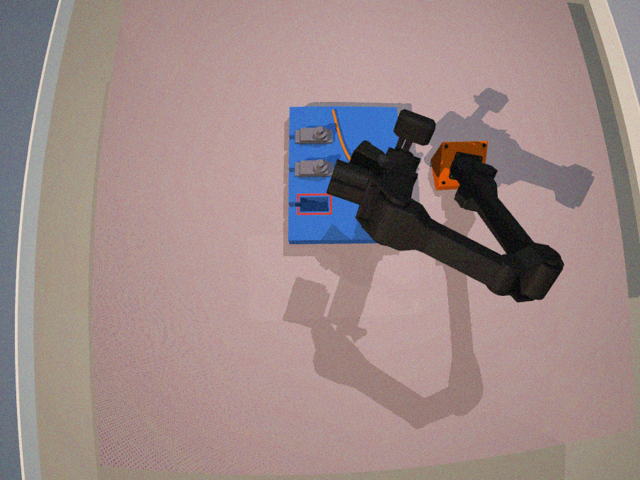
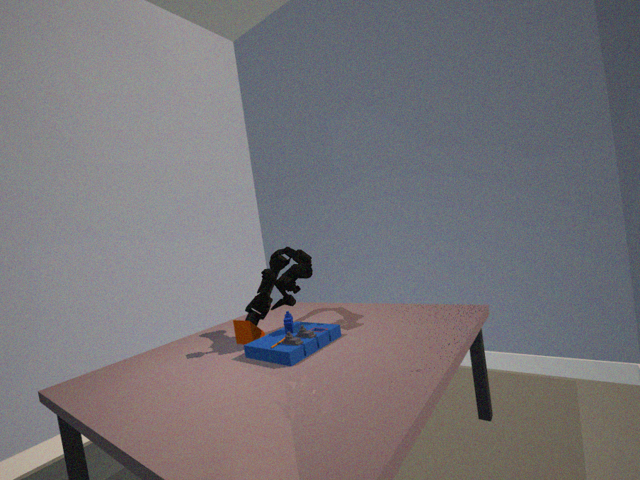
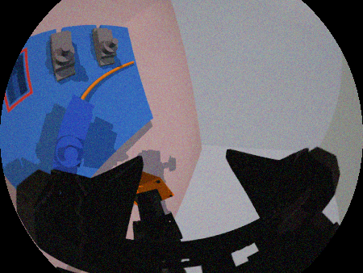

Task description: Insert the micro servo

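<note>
The loose blue micro servo [image 2: 288, 323] [image 3: 75, 119] stands upright on the blue deck [image 1: 372, 117] [image 2: 267, 354] [image 3: 127, 90], its shaft end up, outside the pocket. The arm hides it in the top view. Its orange cable [image 1: 339, 135] [image 2: 277, 342] [image 3: 101, 79] lies across the deck. The red-outlined pocket [image 1: 313, 204] [image 3: 17, 82] is empty, with its side notch toward the deck's left edge in the top view. My gripper [image 3: 185, 157] is open and empty, above and to one side of the servo. In the wrist view its left finger covers the servo's near edge.
Two grey servos [image 1: 311, 135] [image 1: 311, 168] [image 3: 62, 56] [image 3: 105, 46] sit in the deck's other pockets, in a row with the marked one. An orange block [image 1: 471, 146] [image 2: 245, 332] [image 3: 157, 186] stands beside the deck at the arm's base. The forearm passes over the deck's right side in the top view.
</note>
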`<state>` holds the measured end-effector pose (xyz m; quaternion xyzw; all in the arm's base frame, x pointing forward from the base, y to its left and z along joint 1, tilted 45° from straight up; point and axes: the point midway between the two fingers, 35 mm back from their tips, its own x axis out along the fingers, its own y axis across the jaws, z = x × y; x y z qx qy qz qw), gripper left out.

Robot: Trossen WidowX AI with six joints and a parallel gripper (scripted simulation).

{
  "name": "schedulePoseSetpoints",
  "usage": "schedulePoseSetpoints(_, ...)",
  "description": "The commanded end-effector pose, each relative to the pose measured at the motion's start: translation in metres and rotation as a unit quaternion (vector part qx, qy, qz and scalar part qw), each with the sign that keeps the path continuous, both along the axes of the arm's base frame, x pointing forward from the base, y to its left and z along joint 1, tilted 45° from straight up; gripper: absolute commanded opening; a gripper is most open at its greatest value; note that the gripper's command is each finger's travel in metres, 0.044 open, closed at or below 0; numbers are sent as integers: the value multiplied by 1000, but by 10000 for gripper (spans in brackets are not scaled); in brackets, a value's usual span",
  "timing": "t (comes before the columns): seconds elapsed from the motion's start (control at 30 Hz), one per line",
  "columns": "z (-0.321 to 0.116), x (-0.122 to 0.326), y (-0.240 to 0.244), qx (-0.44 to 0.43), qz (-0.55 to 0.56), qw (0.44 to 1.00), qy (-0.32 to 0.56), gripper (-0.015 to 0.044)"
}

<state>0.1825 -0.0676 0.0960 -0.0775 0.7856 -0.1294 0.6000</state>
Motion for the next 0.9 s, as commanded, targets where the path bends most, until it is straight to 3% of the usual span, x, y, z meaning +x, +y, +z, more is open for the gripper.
schedulePoseSetpoints(0.0,-5,2,4,36,-37,999,4,440)
schedulePoseSetpoints(0.5,-18,19,24,210,-189,959,15,440)
schedulePoseSetpoints(0.87,-16,38,37,324,-303,896,24,440)
